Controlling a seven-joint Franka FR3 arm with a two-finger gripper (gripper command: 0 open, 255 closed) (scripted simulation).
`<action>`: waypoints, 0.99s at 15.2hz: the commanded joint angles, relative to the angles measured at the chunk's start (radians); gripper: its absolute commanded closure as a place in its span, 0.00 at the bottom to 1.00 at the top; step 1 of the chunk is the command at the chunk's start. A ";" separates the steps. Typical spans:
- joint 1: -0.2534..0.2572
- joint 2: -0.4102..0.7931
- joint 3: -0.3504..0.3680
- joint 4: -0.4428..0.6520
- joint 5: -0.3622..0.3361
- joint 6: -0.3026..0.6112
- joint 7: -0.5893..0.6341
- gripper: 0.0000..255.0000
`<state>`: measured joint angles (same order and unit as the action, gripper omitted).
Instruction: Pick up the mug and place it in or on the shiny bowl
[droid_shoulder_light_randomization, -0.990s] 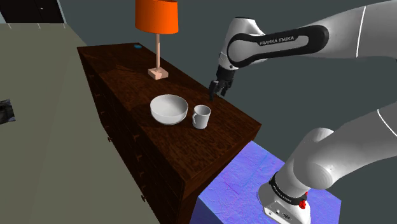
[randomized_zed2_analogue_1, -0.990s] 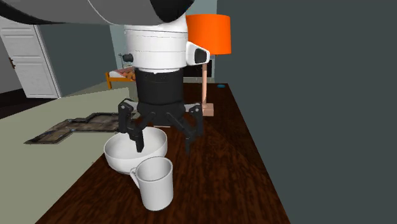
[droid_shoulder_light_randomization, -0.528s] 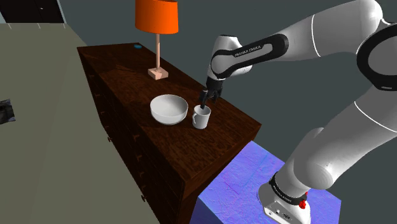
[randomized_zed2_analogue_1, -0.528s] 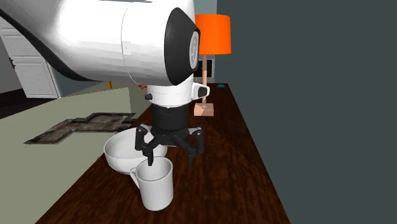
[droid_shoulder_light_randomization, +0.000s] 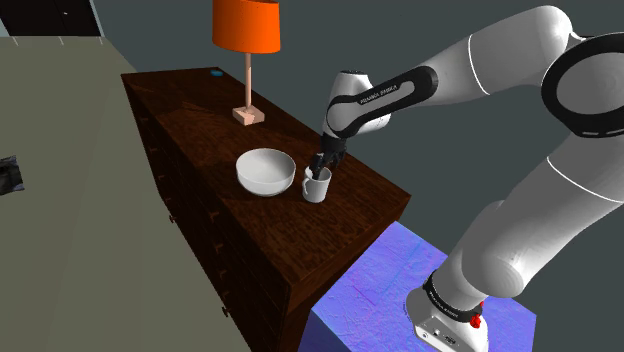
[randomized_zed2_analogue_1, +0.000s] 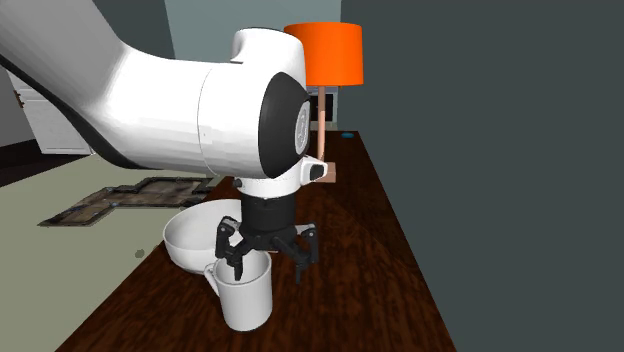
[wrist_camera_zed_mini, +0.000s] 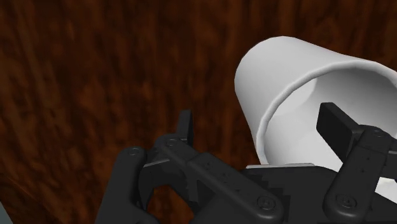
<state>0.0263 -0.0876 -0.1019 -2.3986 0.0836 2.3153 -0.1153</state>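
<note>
Near the worktop edge by the stand, jaws sit apart over the mug rim, one inside. They kinda block the bowl.

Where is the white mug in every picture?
Shoulder view: the mug stands near the middle, on the brown wooden top, just right of the bowl.
Second exterior view: low and left of the middle, in front of the bowl.
Wrist view: close up at the claw, one finger inside it and one outside.
Shared landmark: the open claw at the mug's rim.
</note>
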 joint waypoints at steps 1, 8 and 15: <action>0.000 0.003 0.000 -0.002 0.001 0.005 0.000 0.00; 0.000 0.003 0.000 -0.002 0.001 0.005 0.000 1.00; 0.000 0.003 0.000 -0.002 0.001 0.005 0.000 1.00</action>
<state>0.0267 -0.0851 -0.1016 -2.4002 0.0844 2.3199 -0.1154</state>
